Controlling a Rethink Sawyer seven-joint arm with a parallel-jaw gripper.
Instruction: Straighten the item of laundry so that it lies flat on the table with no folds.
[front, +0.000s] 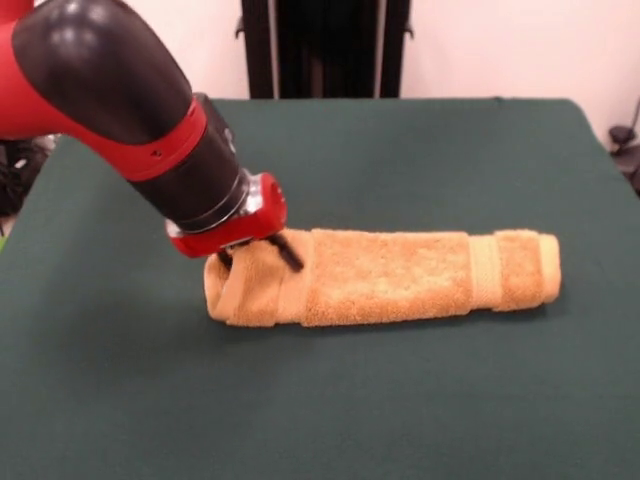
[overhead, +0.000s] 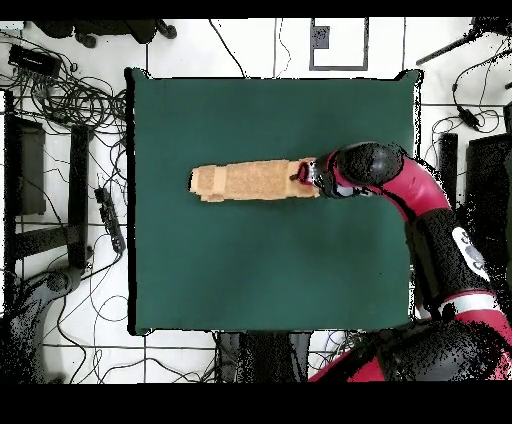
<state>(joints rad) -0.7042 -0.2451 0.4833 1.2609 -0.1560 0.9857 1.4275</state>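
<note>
The counter (front: 420, 400) was a big rectangle w/ a dark green, felt-like cover, matte and smooth, w/o wrinkles.

On it, approx. in the middle, lay the towel (front: 400, 275): golden-orange terry cloth, fuzzy loop texture. It was not flat; it was folded lengthwise into a long narrow bundle, like a flattened tube, w/ soft rounded edges. In the front view it ran across the picture, left to right. At the left end the cloth was bunched and pushed up, w/ a fold opening toward the camera, and a flat woven band crossed it there at a slant. The middle part was plain terry. Near the right end another flat, paler band went around the bundle, and after it the end was rounded, w/ layers visible at the edge.

The arm (front: 110, 90) came in from the upper left of the front view, thick black and red segments, glossy, angled down toward the right. Its red wrist ring was just above the left end of the towel. The jaws (front: 258, 258) were two thin black fingers (front: 289, 254), pressed into the bunched cloth at that end; they looked narrow, w/ cloth between them, so holding the towel as far as I could see.

In the overhead view the towel (overhead: 250, 181) was in the upper half of the counter (overhead: 270, 280), and the arm (overhead: 400, 185) reached it from the right side.
</note>
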